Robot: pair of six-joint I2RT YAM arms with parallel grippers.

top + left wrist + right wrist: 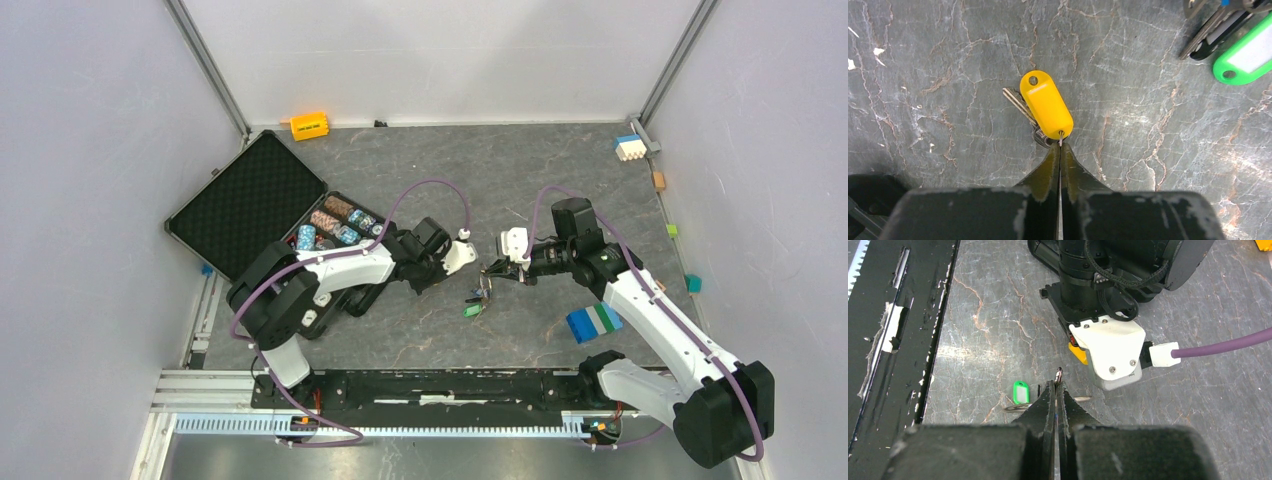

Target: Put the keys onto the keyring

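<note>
- Left wrist view: the left gripper (1060,150) is pinching, fingers pressed together, a thin wire loop at the near end of the yellow-tagged key (1045,102). Its silver blade is peeking out along the tag's left side.
- That key is showing against the grey table (923,75); whether it is resting or just lifted cannot be told.
- The right gripper (1058,387) is squeezing shut on a sliver of metal poking past its tips, judged to be the keyring (1059,373). A green-tagged key (1020,391) is lying just left of the fingers.
- Handling, as a judgement: the keys are looking light, stiff and slick, with tags apt to swing. The flat bow is looking like the best hold, leaving the hole free.
- The yellow tag is sitting just beyond the left fingertips, and the two grippers are facing each other, near but apart.
</note>
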